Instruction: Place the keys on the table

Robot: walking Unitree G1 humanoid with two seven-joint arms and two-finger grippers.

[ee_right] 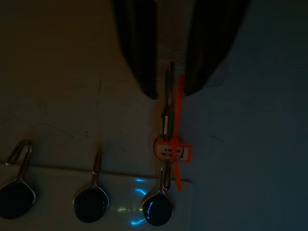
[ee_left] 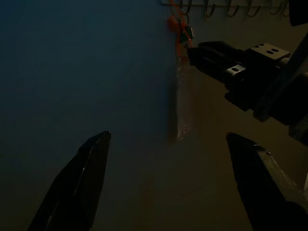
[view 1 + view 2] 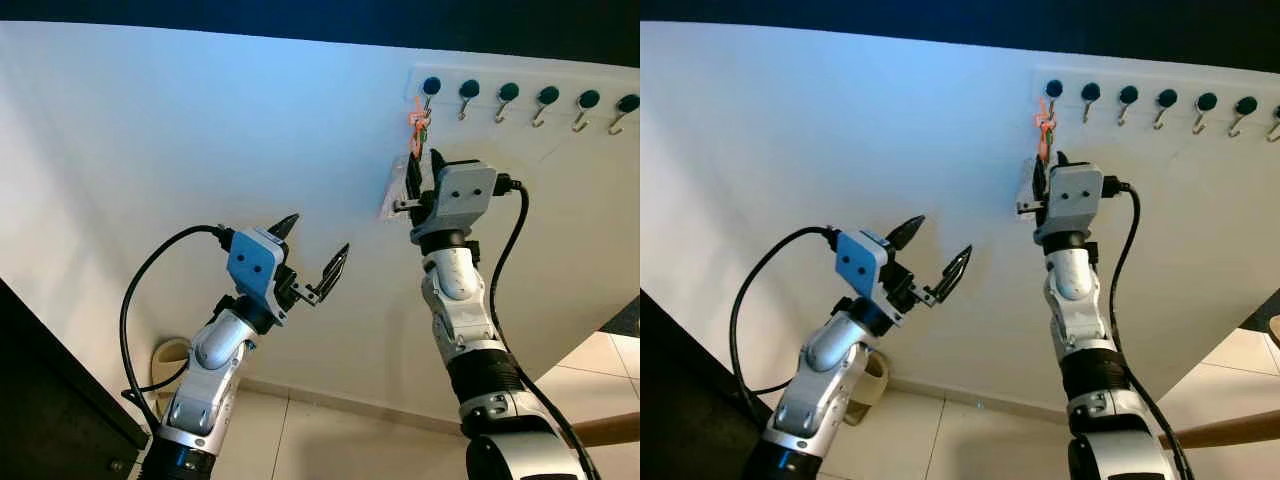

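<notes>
Early stage: keys point(image 3: 418, 128) hung on the end hook of the hook rack point(image 3: 520, 92). Right gripper point(image 3: 415, 178) just below the rack, fingers closing around the keys' tag, grip uncertain. Left gripper point(image 3: 315, 258) wide open, empty. Unhooking and bench placement remained.

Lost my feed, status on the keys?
Right gripper closing around keys, still on hook. Left gripper open, idle. Nothing in the way.

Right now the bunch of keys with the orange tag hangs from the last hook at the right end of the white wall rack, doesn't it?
Not the right end. The bunch of keys with the orange tag hangs from the hook at the left end of the white wall rack, as the left eye view shows.
</notes>
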